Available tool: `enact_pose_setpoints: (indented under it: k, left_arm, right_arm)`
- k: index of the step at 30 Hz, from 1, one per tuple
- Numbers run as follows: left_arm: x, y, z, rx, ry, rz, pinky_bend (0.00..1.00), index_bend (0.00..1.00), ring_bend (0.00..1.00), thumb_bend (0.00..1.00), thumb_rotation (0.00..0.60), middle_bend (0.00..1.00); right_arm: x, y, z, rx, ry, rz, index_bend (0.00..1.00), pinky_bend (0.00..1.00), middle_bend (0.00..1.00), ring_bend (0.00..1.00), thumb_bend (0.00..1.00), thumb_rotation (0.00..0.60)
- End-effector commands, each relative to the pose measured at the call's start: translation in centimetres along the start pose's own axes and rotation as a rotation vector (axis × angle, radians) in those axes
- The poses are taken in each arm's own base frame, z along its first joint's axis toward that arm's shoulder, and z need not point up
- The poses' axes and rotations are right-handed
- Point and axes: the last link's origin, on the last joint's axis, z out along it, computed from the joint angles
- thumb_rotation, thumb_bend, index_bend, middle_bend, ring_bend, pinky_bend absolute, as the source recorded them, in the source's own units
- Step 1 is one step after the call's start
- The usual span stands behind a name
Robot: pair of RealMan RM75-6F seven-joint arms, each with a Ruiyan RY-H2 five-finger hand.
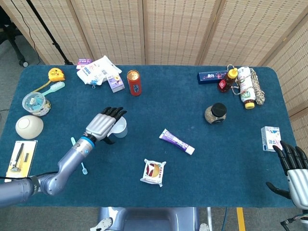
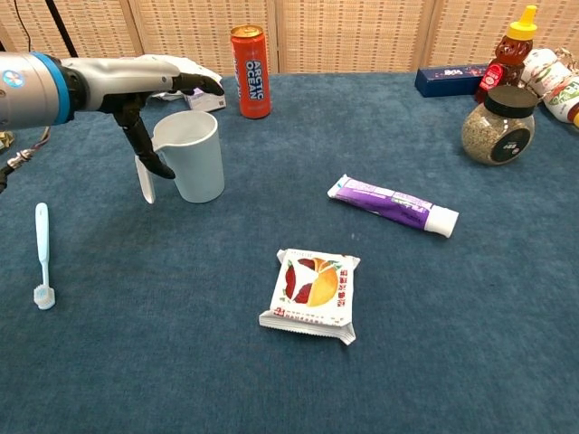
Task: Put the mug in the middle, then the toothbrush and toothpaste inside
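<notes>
While the left hand [image 2: 149, 86] hovers over the mug [image 2: 192, 155], its fingers are spread above the rim and its thumb hangs down beside the handle; nothing is gripped, and whether the thumb touches the handle I cannot tell. The right hand [image 1: 293, 166] hovers over the table's right edge, far to the right of the mug, fingers apart and empty.

Taking the mug as the landmark: it stands upright, its mouth open, left of the table's centre. The toothbrush [image 2: 42, 256] lies flat, near and to the left of the mug, partly hidden under the forearm in the head view. The toothpaste [image 2: 393, 204] lies flat to the right of the mug.

My guess is that the mug is light, stiff plastic (smooth-walled, so possibly slippery); a grip around the body or through the handle looks safest. The toothbrush is thin and low on the cloth, so it likely needs a pinch at mid-handle. The tube should yield when squeezed, so hold it gently across the middle.

Count: one mug, one pale blue toothbrush, one toothpaste tube. Also one snack packet [image 2: 311, 293] right of the mug and nearer the robot, and one red can [image 2: 251, 58] just behind the mug.
</notes>
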Motion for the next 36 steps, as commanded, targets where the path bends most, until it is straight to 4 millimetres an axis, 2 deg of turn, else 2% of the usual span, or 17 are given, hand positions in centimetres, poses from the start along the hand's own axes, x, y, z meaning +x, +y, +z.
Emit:
enact_pose_setpoints:
  k: [1,7,12,16,27,36]
  left_arm:
    - [-0.8,1.1,1.4,0.007,-0.037,0.007,0.01,0.0,0.0,0.12,0.6,0.0]
    - [-1.2,1.0,2.1,0.055,-0.029,0.024,0.29,0.01,0.01,0.25,0.6,0.02]
    - [-1.4,0.9,2.5,0.094,-0.001,0.026,0.4,0.17,0.14,0.33,0.6,0.16]
    - [-1.4,1.0,2.7,0.106,0.026,0.024,0.42,0.2,0.17,0.36,0.6,0.19]
    - [-0.9,1.2,1.9,0.067,0.051,0.017,0.42,0.21,0.18,0.37,0.6,0.21]
    - [-0.9,3.3,0.7,-0.08,0.031,-0.021,0.42,0.22,0.19,0.37,0.6,0.21]
  right_arm:
    - [0.0,0.1,0.0,-0.003,0.002,0.001,0.0,0.0,0.0,0.0,0.0,0.6]
    - [0.1,0.2,0.1,-0.009,0.003,0.006,0.0,0.0,0.0,0.0,0.0,0.6]
    - [0.2,0.2,0.1,-0.003,0.001,0.01,0.0,0.0,0.0,0.0,0.0,0.6]
    - [0.2,0.2,0.0,-0.002,0.0,0.013,0.0,0.0,0.0,0.0,0.0,0.6]
    - [0.2,0.1,0.0,0.002,-0.002,0.015,0.0,0.0,0.0,0.0,0.0,0.6]
    - [0.1,0.0,0.0,0.002,-0.006,0.012,0.0,0.0,0.0,0.0,0.0,0.6]
